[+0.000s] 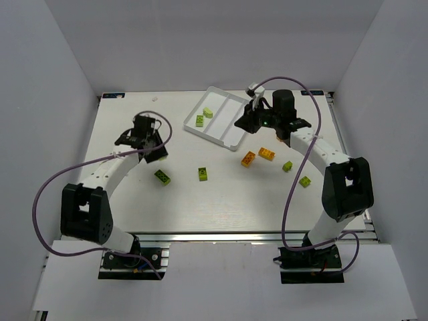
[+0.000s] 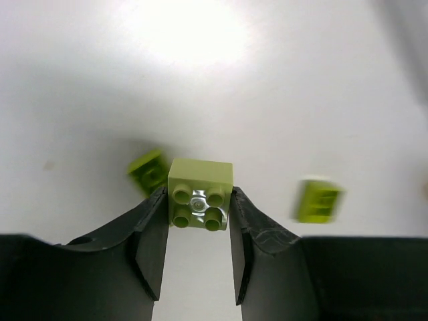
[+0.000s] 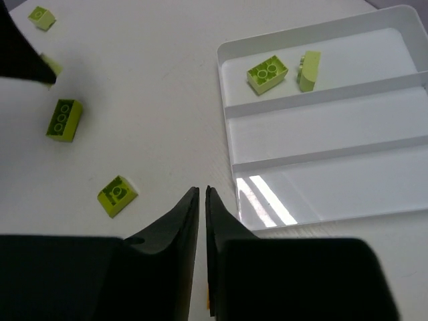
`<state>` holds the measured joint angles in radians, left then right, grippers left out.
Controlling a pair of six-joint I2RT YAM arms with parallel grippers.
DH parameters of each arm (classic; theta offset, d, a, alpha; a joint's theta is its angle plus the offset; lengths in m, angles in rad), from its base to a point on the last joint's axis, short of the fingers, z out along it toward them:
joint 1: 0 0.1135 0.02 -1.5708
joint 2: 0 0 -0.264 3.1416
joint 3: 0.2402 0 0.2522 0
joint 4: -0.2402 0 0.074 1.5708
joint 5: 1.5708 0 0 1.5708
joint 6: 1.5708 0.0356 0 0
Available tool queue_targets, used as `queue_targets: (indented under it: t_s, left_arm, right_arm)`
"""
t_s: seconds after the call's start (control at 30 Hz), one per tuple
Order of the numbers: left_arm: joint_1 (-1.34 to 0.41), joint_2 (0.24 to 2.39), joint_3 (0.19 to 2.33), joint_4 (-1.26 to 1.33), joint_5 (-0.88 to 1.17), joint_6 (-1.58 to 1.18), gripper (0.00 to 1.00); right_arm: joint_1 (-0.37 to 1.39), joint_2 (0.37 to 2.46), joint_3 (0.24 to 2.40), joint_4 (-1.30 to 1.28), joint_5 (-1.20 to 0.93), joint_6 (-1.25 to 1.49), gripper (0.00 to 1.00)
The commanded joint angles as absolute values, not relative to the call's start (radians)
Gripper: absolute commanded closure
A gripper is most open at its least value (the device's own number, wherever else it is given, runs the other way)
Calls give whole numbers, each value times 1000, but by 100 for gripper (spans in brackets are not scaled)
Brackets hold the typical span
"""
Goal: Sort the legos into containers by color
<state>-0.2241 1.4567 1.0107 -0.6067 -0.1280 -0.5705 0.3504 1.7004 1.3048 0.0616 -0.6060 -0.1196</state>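
Plastic bricks, hard, light and smooth-sided: judged easy to lift but apt to pivot or squirt out of a pinch. The sound hold is across two flat opposite walls, low on the body, never over the studs.

Left gripper (image 2: pixel 198 198) shows this hold. Its jaws are clamped on the flanks of a yellow-green brick (image 2: pixel 200 175), four studs facing the wrist camera. The brick appears raised off the table (image 1: pixel 134 200), well apart from the tray (image 1: pixel 226 119), on the left arm's side of it.

Right gripper (image 3: pixel 202 190) hangs just beside the tray's near corner, its fingers drawn together to a thin slit with nothing visibly between them.

Tray: shallow, white, thin-walled, with three long parallel compartments; judged light enough to slide if bumped. The compartment farthest from the right gripper holds two yellow-green pieces (image 3: pixel 267 72), lying close together.

Loose on the table, all on the near side of the tray:
- Two orange bricks (image 1: pixel 267 154) lie just beside one another, nearest the tray.
- Two pale green bricks (image 1: pixel 305 181) lie farther out, toward the right arm.
- A darker green brick (image 1: pixel 162 177) and a lime brick (image 1: pixel 202 174) lie toward the left arm.

No round disc piece can be made out.
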Motion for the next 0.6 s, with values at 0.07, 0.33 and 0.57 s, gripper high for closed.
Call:
queue_targets:
  t_s: [0.07,0.33,0.57]
  left_arm:
    - [-239,1639,1312,-446,139,-509,94]
    - [-250,2126,1848,-458,248,-569,93]
    - [-281,2379,2146,-514,209,-634,70]
  right_arm:
    - [342,1661,1287,2,-672,-141,100]
    - [327,1609,1240,-37,-664,-173,100]
    - [314,1582,1201,-26,-660,-170,84]
